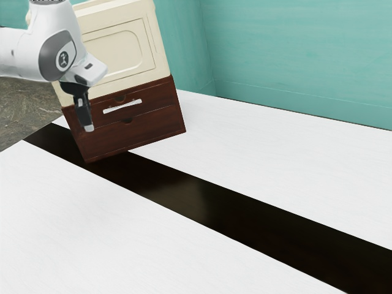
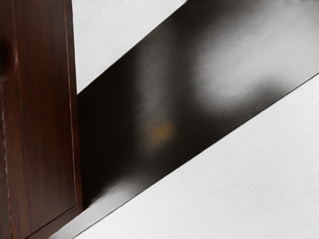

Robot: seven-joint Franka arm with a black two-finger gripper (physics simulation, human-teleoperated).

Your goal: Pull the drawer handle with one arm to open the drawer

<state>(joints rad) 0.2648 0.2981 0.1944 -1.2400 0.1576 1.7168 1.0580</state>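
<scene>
Jaws of the gripper (image 1: 89,128) are pointing downward; whether they are standing apart or together cannot be determined. The gripper is hanging in front of the cabinet's dark wooden base, at the end toward the exterior view's left. The handle (image 1: 122,106), a pale horizontal bar, is sitting beside the gripper toward the exterior view's right, with a visible separation between the two. This handle is projecting from the upper drawer (image 1: 160,97), whose front is appearing flush with the base. A dark recess (image 1: 120,99) is lying just above the handle. Below, the lower drawer (image 1: 147,127) is presenting a similar recess at its upper edge.

The cabinet (image 1: 98,30) is carrying a cream upper section with a rounded rectangular panel (image 1: 116,54). Its reddish-brown base is resting on the white table (image 1: 73,233), one corner overlying the dark strip (image 1: 177,196). The strip is running diagonally from the far side at the exterior view's left to the near side at the exterior view's right. In the wrist view, it is showing pale reflections and a small amber patch (image 2: 159,133) beside the wooden base.

The white arm (image 1: 24,52) is entering from the exterior view's left. A teal wall (image 1: 294,55) is standing beyond the table.
</scene>
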